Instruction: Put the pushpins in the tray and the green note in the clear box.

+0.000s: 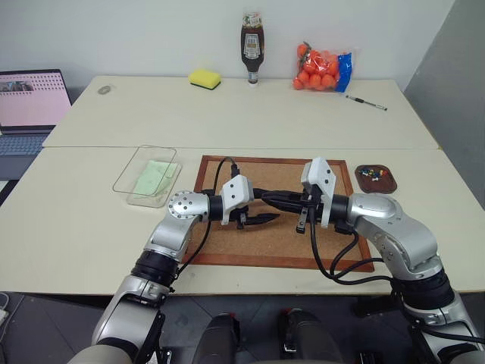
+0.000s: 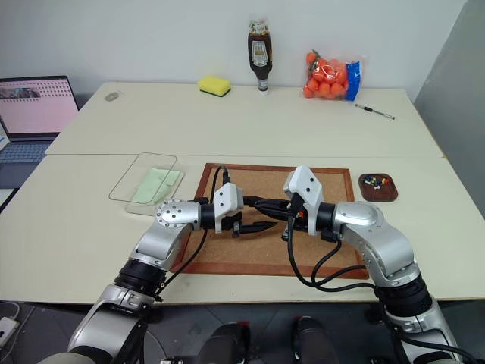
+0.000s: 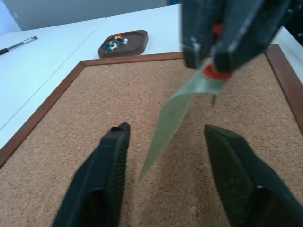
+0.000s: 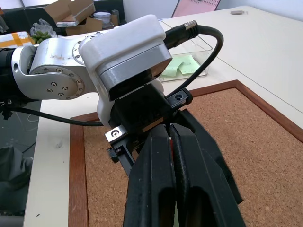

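Observation:
Both grippers meet above the corkboard (image 1: 280, 236). My right gripper (image 3: 214, 59) is shut on a red pushpin (image 3: 216, 73). A pale green note (image 3: 175, 109) hangs from that pin, edge-on. My left gripper (image 3: 166, 130) is open, one finger on each side of the note, neither touching it. The right wrist view shows the right gripper (image 4: 169, 130) with its fingers pressed together just in front of the left hand. The brown tray (image 1: 389, 186) to the right of the board holds several pushpins (image 1: 369, 174). The clear box (image 1: 144, 156) lies left of the board with green paper (image 1: 155, 179) inside.
At the back of the far table stand a yellow sponge (image 1: 204, 78), a sauce bottle (image 1: 252, 45) and a bag of oranges (image 1: 322, 68), with a pen (image 1: 366, 102) to the right. A laptop (image 1: 30, 106) sits at the far left. Cables loop over the board's front edge.

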